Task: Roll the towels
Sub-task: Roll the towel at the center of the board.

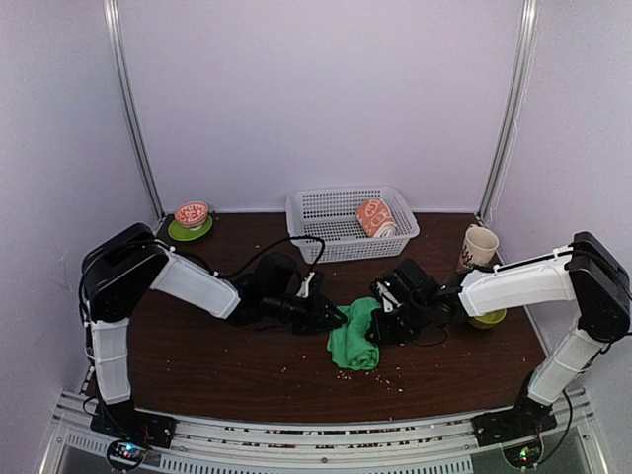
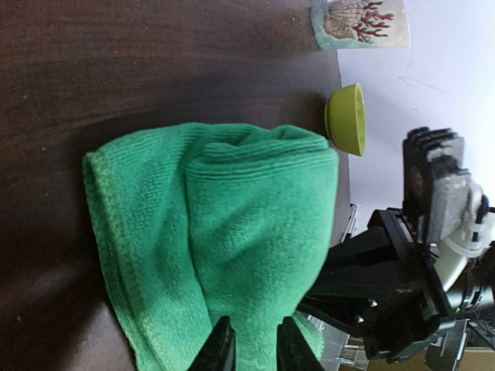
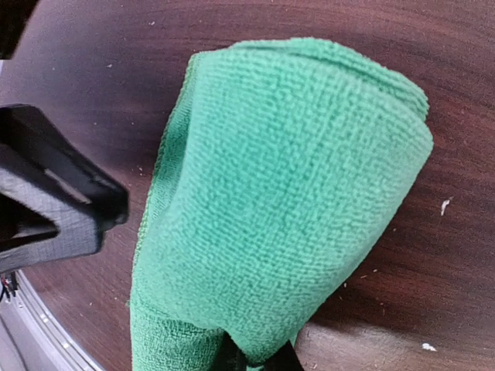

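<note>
The bright green towel (image 1: 354, 346) lies partly rolled in the middle of the dark table, with both grippers at its far end. My left gripper (image 1: 339, 317) comes in from the left. In the left wrist view its narrow jaws (image 2: 255, 352) are partly open over the green towel (image 2: 232, 232). From the right, my right gripper (image 1: 381, 322) meets the towel's other side. Its fingertips (image 3: 259, 359) are shut on the lower edge of the thick green roll (image 3: 294, 193). The peach-orange printed towel (image 1: 375, 217) lies rolled up inside the white basket (image 1: 306, 212).
The white basket stands at the back centre. A printed paper cup (image 1: 479, 247) stands at the back right, and a small yellow-green bowl (image 1: 489, 318) sits beside the right forearm. A red bowl on a green saucer (image 1: 191, 219) is at the back left. Crumbs dot the table.
</note>
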Available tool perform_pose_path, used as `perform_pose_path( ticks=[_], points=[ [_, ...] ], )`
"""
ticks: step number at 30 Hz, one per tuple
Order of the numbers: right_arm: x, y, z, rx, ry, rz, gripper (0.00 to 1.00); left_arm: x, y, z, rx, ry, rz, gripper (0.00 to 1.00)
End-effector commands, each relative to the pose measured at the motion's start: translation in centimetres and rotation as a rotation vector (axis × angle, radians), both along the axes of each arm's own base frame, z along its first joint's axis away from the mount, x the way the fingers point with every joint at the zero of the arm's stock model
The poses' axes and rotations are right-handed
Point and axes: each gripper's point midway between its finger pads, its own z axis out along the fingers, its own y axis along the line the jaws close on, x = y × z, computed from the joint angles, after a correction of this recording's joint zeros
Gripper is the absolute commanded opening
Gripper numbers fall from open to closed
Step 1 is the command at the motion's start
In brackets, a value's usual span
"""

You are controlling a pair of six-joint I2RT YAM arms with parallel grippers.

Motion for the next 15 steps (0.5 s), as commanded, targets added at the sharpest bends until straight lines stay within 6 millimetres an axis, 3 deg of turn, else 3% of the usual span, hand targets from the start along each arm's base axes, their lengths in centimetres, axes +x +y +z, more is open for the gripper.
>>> perform_pose_path(
  ticks=[1,7,15],
  points=[
    [0.2,-2.4,-1.1,-0.268,-0.041,0.003,0.0,0.0,1.8,2.4,0.023,-0.095,0.021,0.2],
    [0.5,-2.2,-0.3,-0.51,-0.091,0.06,0.0,0.0,3.7,2.2,0.11,-0.176,0.04,0.2],
    [0.8,-0.5,0.0,-0.544,-0.097,0.058,0.0,0.8,1.9,2.6,0.022,-0.178,0.036,0.2]
  ],
)
